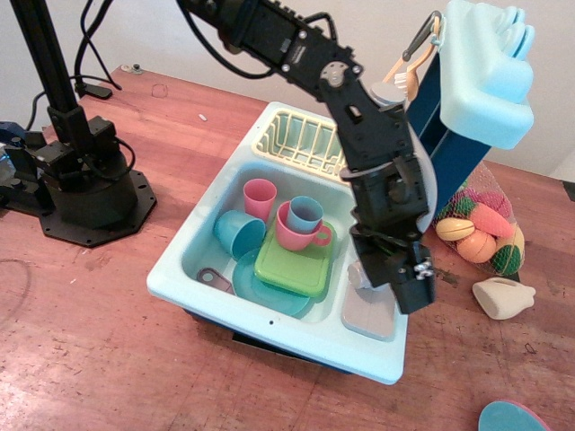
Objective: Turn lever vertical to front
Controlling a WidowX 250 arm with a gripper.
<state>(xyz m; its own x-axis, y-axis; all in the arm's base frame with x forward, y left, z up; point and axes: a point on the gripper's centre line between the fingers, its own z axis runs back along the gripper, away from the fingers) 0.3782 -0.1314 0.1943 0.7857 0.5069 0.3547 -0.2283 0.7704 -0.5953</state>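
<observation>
The grey toy-faucet base sits on the right ledge of the light blue toy sink. A small grey piece of the faucet shows at the left of my gripper, and its grey top and curved spout show behind and to the right of the arm; I cannot tell the lever apart from it, as the arm hides the rest. My black gripper points down, right over the faucet. Its jaws face away from the camera, so I cannot tell whether they are open or shut, or whether they touch the lever.
The sink basin holds pink cups, blue cups and a green plate. A yellow dish rack stands behind. A net bag of toy food, a beige piece and a blue shelf are at the right.
</observation>
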